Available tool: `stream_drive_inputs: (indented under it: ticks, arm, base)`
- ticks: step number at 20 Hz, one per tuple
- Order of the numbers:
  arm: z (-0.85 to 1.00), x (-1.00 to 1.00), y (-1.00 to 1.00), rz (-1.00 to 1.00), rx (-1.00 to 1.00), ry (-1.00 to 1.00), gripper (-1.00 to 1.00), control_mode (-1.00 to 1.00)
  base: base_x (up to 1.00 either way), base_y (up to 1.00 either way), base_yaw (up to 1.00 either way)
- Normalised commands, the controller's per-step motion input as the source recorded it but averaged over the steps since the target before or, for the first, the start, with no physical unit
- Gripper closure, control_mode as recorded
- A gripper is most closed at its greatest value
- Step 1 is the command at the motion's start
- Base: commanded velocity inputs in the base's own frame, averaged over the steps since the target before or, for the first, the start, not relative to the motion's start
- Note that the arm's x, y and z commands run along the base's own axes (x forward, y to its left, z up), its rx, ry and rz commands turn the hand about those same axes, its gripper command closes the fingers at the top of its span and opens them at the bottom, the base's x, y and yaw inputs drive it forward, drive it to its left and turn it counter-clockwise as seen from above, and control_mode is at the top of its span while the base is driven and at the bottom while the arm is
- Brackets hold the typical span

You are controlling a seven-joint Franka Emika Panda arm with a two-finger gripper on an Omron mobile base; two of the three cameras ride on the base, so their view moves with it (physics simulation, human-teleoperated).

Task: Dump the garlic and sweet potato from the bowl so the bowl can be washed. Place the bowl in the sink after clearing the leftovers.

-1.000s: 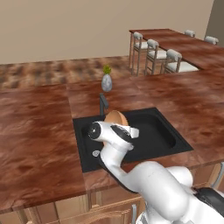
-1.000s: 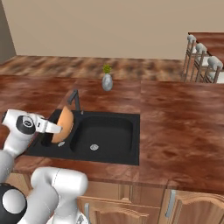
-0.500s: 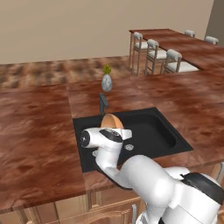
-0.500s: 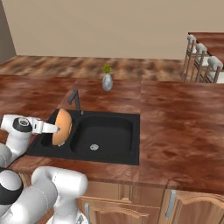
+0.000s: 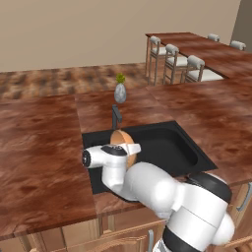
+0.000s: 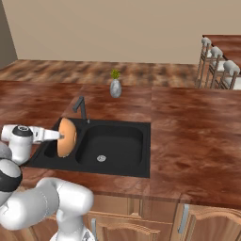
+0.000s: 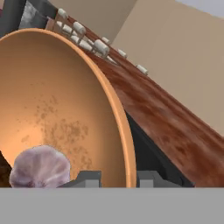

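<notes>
While I hold the bowl (image 6: 67, 137) on edge over the small basin of the sink (image 6: 123, 165), I judge the tilt is there to tip the leftovers out before the bowl goes in for washing; item one, gripper (image 7: 118, 178): fingers clamped on the bowl's rim, one tip inside the wall, one outside; item two, bowl: orange-tan, nearly upright, rim pinched at the fingers, hollow opening toward the gripper; item three, garlic (image 7: 40, 168): pale lavender bulb resting against the inner wall, just beside the inside fingertip, not yet out; item four, sweet potato: a dark sliver past the garlic, away from the fingers, may be it; I cannot tell; item five, faucet (image 6: 81, 107): just beyond the bowl, apart from it.
</notes>
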Motion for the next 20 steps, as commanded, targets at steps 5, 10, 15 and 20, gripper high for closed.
stream_drive_inputs:
  ticks: [5,10,15,20]
  arm:
    - [0.00,0.33,0.03,-0.01,-0.05,0.07,1.00,-1.00]
    - [0.00,0.16,0.21,0.00,-0.14,0.02,1.00,-1.00]
    - [0.00,0.01,0.24,0.00,-0.20,0.00,1.00,-1.00]
    - [0.00,0.00,0.09,0.00,-0.12,0.00,1.00,-1.00]
  base:
    - [0.00,0.00,0.00]
    - [0.00,0.00,0.00]
    - [0.00,0.00,0.00]
    - [0.00,0.00,0.00]
